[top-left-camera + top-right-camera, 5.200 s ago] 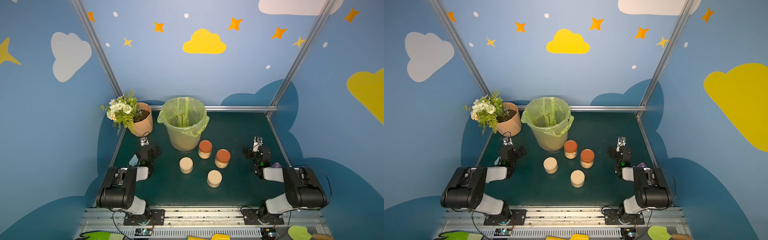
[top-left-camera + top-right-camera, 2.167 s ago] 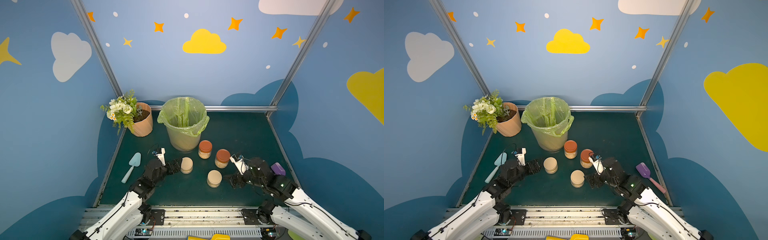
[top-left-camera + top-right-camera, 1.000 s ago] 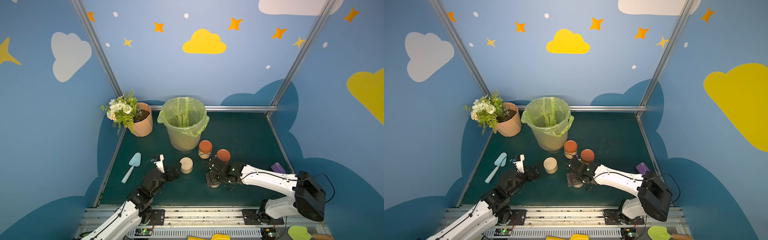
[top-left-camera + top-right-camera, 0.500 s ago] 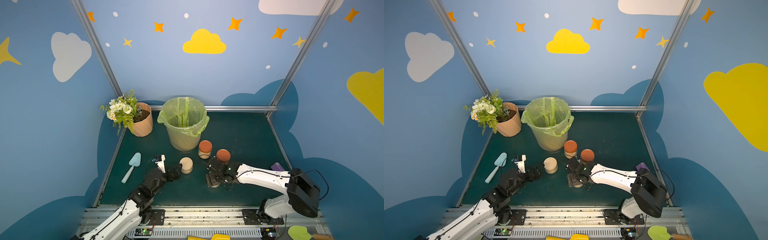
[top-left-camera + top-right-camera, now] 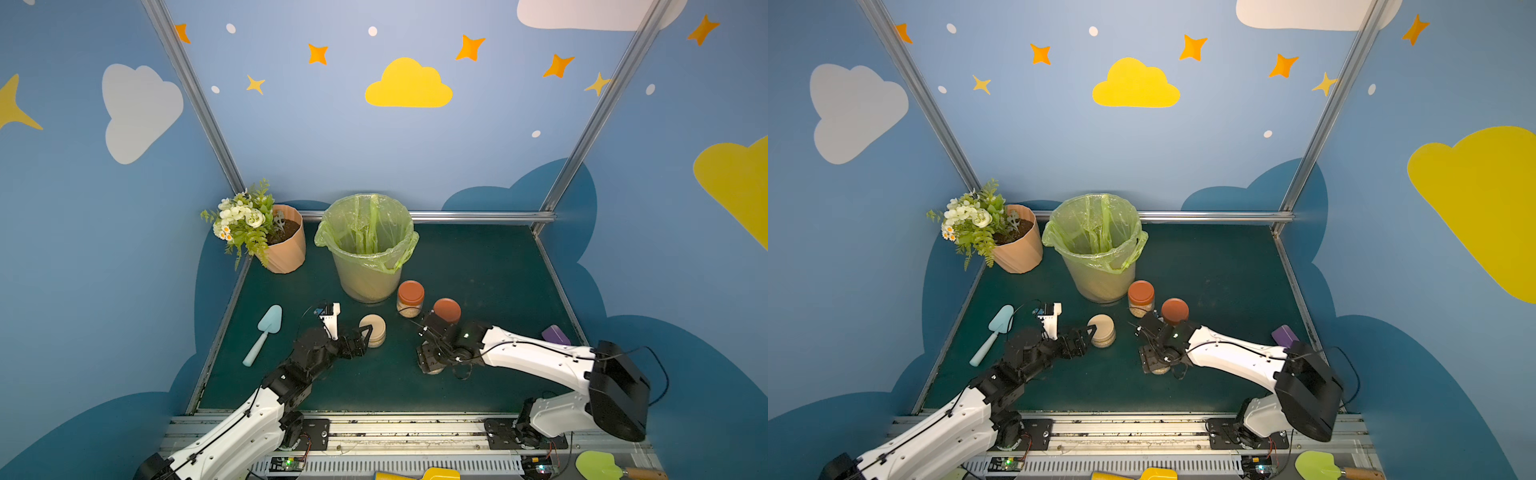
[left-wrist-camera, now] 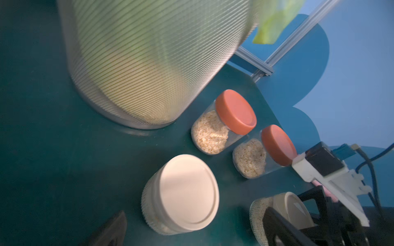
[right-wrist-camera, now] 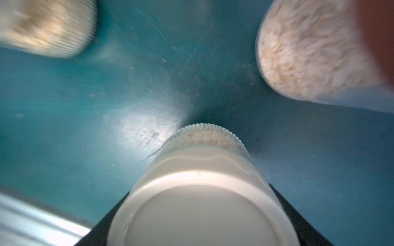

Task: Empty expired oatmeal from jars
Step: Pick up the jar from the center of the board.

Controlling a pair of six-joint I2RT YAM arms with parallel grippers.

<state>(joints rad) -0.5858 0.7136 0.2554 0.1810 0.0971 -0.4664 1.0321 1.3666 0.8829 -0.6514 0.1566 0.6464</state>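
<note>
Clamping from both sides, the right gripper [image 5: 432, 359] presses its black fingers [image 7: 102, 228] against the front beige-lidded jar [image 7: 202, 202]; the jaws stand only as far apart as the jar is wide, and the grip sits at lid height; that jar stands upright on the green table [image 5: 478, 266], near its front edge, and in both top views the gripper body covers most of it; oatmeal [image 7: 204, 136] shows through the ribbed glass below the lid.

The left gripper [image 5: 363, 338] has its jaws spread wide and holds nothing; it sits low, just beside the second beige-lidded jar [image 5: 372, 330], and whether a fingertip touches the glass I cannot tell; this jar is upright and lidded.

Behind these, one orange-lidded jar [image 5: 410, 297] stands just beside the bin [image 5: 365, 257]; the other orange-lidded jar [image 5: 446, 309] stands close behind the right gripper; both are capped and part full of oatmeal.
</note>
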